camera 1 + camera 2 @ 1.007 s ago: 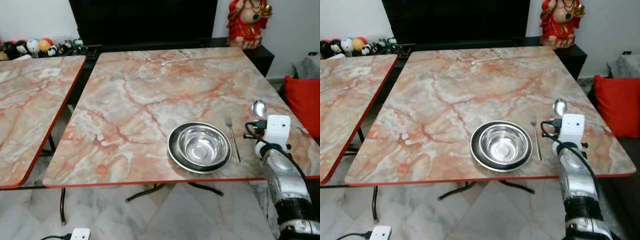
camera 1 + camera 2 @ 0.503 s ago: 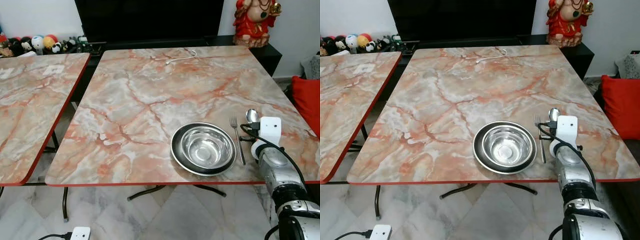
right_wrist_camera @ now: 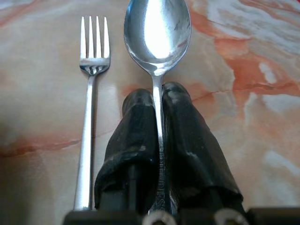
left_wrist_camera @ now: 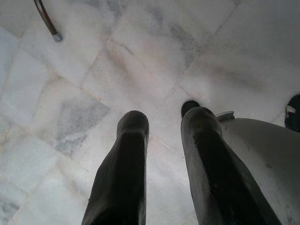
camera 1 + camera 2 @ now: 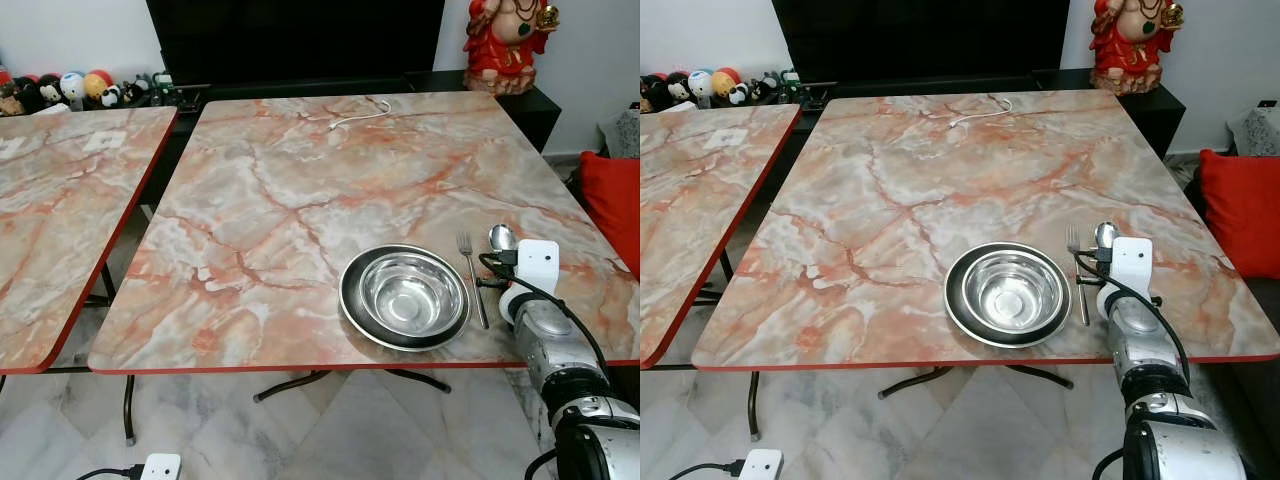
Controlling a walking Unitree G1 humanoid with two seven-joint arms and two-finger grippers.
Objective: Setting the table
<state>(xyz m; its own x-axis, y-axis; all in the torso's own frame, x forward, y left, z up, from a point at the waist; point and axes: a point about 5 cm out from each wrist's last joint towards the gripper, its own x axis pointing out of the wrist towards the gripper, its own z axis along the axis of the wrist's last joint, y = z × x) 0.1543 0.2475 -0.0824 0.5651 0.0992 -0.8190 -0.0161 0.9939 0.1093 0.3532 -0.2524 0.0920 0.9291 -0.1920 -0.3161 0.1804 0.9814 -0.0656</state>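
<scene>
marble table [image 5: 300, 190], right fingers [image 3: 136, 140] pinching spoon [image 3: 157, 33] beside fork [image 3: 91, 70]

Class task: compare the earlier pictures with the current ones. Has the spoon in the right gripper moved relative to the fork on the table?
Yes. The spoon, clamped in the right gripper, has come down and nearer the fork, now lying parallel beside it.

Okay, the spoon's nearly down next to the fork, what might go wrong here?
The right gripper is shut on the spoon handle, close beside the fork. Opening the fingers could nudge the fork out of line. The setting sits near the table's front edge beside the bowl, so a snag while pulling back might drag the cutlery toward that edge.
</scene>
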